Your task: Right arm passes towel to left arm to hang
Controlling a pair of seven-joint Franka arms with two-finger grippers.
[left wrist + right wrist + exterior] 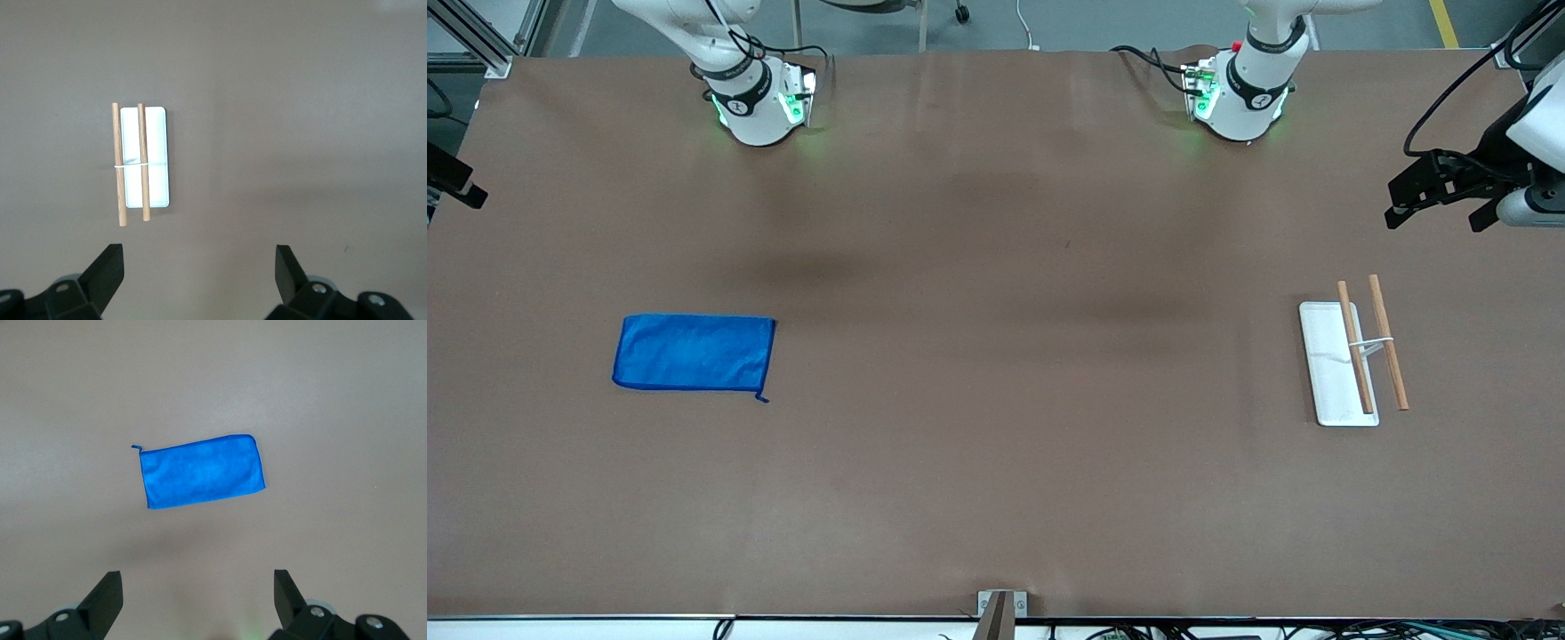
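The blue towel [694, 352] lies flat on the brown table toward the right arm's end, its corner loop pointing at the front camera. It also shows in the right wrist view [203, 471]. My right gripper [198, 587] is open and empty, high above the table and well clear of the towel. Only a black part of it [454, 178] shows at the edge of the front view. My left gripper [1440, 213] is open and empty, held up over the left arm's end of the table, apart from the rack; it also shows in the left wrist view [199, 267].
A small rack with a white base [1327, 373] and two wooden rods [1387, 342] stands toward the left arm's end; the left wrist view shows it too [155, 157]. A metal bracket [1000, 609] sits at the table's front edge.
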